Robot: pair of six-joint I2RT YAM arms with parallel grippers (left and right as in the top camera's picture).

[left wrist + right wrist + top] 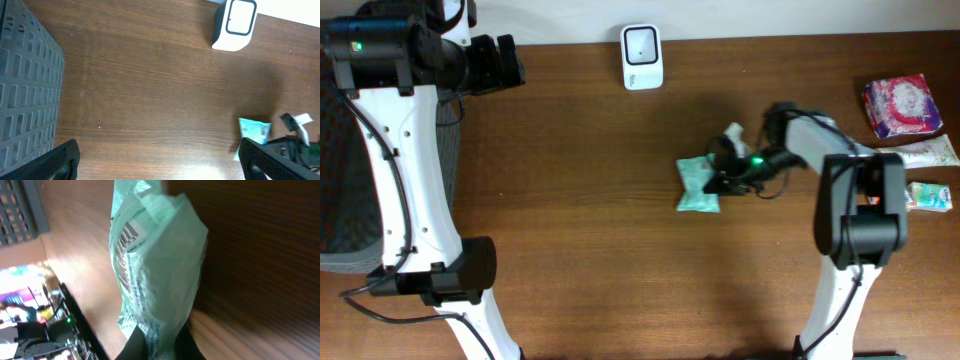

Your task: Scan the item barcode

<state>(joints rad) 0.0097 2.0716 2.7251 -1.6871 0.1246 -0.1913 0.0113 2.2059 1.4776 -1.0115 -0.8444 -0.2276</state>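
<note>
A mint-green packet lies on the wooden table near its middle. My right gripper is shut on the packet's right end. In the right wrist view the packet fills the middle, pinched between the two dark fingers of the right gripper, and a barcode label shows on its left face. The white scanner stands at the table's back edge. My left gripper hovers at the back left, open and empty. In its own view the left gripper is spread wide over bare wood, with the packet and scanner to the right.
A dark grey slotted basket stands on the table's left side, also in the left wrist view as the basket. At the far right lie a pink patterned packet, a white tube and a small green box.
</note>
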